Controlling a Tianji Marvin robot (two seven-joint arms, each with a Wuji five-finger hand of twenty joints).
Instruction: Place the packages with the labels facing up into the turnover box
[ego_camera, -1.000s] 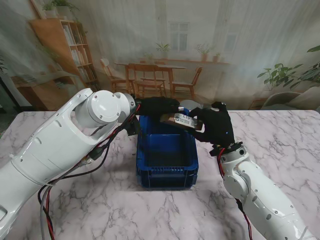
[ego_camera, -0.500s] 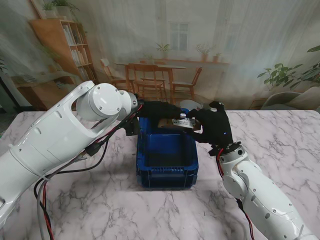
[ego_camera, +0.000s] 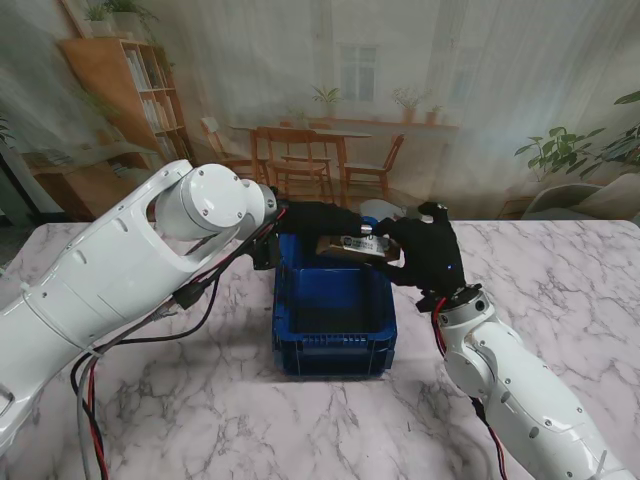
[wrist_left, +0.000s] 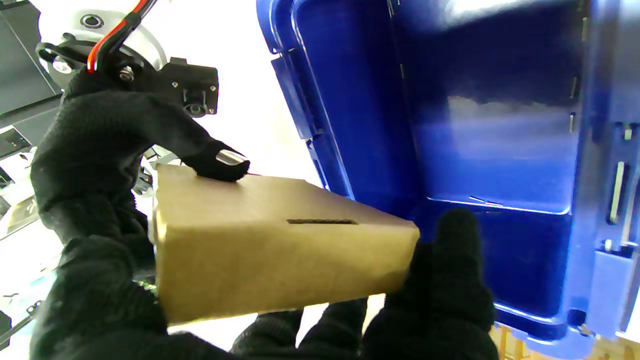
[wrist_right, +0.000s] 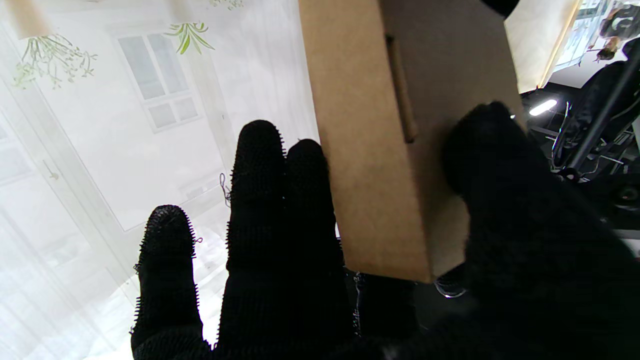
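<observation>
Both were gripping the package (ego_camera: 352, 243), left robot hand (ego_camera: 318, 217) and right robot hand (ego_camera: 428, 252), holding it label-up over the turnover box's (ego_camera: 334, 345) far rim, upper middle of frame. If one had let go early, I reckon it could've tipped off the rim onto the bench (ego_camera: 180, 400).

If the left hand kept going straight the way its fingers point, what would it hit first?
Probably the right hand: the left hand points across the far rim of the blue plastic turnover box, with the brown cardboard package held between them. Depth is unclear.
</observation>
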